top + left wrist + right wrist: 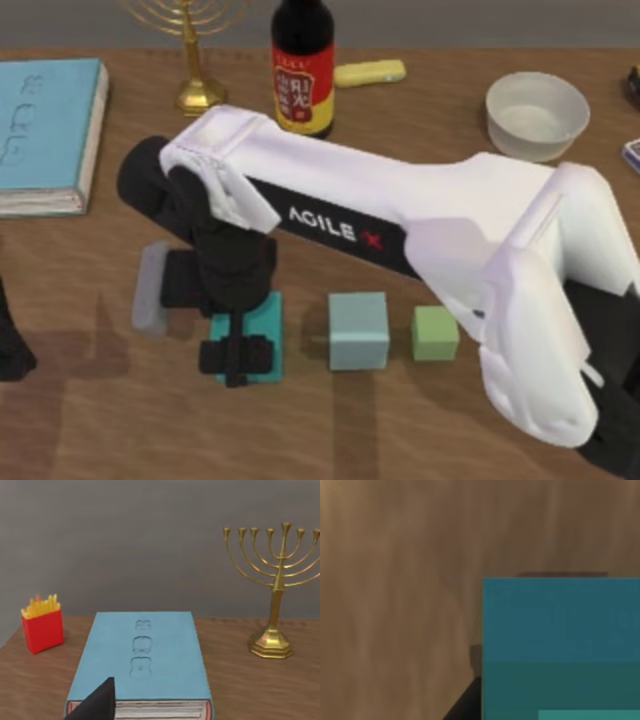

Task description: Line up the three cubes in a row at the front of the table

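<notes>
Three cubes stand in a row near the front of the table (120, 420). The teal cube (265, 325) is at the left, the pale sky-blue cube (358, 330) in the middle and the small light green cube (435, 333) at the right. My right arm reaches across from the right, and its gripper (236, 357) sits over the teal cube, shut on it. In the right wrist view the teal cube (560, 630) fills the lower right of the frame, with one dark finger (467, 707) flush against its side. My left gripper (10, 345) is parked at the table's left edge.
At the back left lies a pale blue book (45, 130) (142, 655). Along the back stand a gold menorah (195, 60) (272, 605), a dark bottle (302, 65), a yellow bar (370, 72) and a white bowl (536, 113). A red fries box (42, 625) stands beside the book.
</notes>
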Action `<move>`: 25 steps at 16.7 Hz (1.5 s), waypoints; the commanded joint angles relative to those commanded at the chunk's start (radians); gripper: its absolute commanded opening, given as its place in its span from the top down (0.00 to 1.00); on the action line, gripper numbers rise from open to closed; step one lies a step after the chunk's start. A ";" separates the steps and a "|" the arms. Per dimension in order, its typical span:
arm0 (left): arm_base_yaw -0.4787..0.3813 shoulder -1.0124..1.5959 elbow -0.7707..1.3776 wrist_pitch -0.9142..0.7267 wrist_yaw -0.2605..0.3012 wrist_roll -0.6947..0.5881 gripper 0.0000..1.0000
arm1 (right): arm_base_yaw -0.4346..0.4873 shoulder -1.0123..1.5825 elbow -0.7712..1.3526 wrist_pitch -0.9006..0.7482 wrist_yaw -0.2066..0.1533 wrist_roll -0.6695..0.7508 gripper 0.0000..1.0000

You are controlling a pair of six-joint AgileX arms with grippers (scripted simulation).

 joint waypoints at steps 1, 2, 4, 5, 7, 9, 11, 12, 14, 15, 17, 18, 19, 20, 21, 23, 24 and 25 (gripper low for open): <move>0.000 0.000 0.000 0.000 0.000 0.000 0.00 | 0.000 0.000 0.000 0.000 0.000 0.000 0.10; 0.000 0.000 0.000 0.000 0.000 0.000 0.00 | 0.000 0.000 0.000 0.000 0.000 0.000 0.02; 0.000 0.000 0.000 0.000 0.000 0.000 0.00 | 0.000 0.000 0.000 0.000 0.000 0.000 0.00; 0.000 0.000 0.000 0.000 0.000 0.000 0.00 | 0.000 0.000 0.000 0.000 0.000 0.000 0.00; 0.000 0.000 0.000 0.000 0.000 0.000 0.00 | 0.000 0.000 0.000 0.000 0.000 0.000 0.00; 0.000 0.000 0.000 0.000 0.000 0.000 0.00 | 0.000 0.000 0.000 0.000 0.000 0.000 0.00; 0.000 0.000 0.000 0.000 0.000 0.000 0.00 | -0.003 0.000 0.000 0.000 0.000 0.000 0.00; 0.000 0.000 0.000 0.000 0.000 0.000 0.00 | -0.003 0.001 0.003 -0.003 0.000 0.000 0.00; 0.000 0.000 0.000 0.000 0.000 0.000 0.00 | -0.002 0.014 0.041 -0.038 0.001 0.000 0.00; 0.000 0.000 0.000 0.000 0.000 0.000 0.00 | -0.002 0.023 0.075 -0.069 0.001 0.001 0.00; 0.000 0.000 0.000 0.000 0.000 0.000 0.00 | -0.001 0.043 0.176 -0.146 0.001 0.002 0.00; 0.000 0.000 0.000 0.000 0.000 0.000 0.00 | 0.001 0.054 0.240 -0.188 0.001 0.001 0.00; 0.000 0.000 0.000 0.000 0.000 0.000 0.00 | 0.003 0.065 0.301 -0.232 0.001 0.000 0.00; 0.000 0.000 0.000 0.000 0.000 0.000 0.00 | 0.005 0.074 0.352 -0.272 0.001 -0.001 0.00; 0.000 0.000 0.000 0.000 0.000 0.000 0.00 | 0.006 0.081 0.394 -0.309 0.001 -0.002 0.00; 0.000 0.000 0.000 0.000 0.000 0.000 0.00 | 0.006 0.089 0.444 -0.355 0.001 -0.002 0.00; 0.000 0.000 0.000 0.000 0.000 0.000 0.00 | 0.005 0.090 0.453 -0.364 0.001 -0.001 0.00; 0.000 0.000 0.000 0.000 0.000 0.000 0.00 | 0.005 0.090 0.454 -0.364 0.001 -0.001 0.00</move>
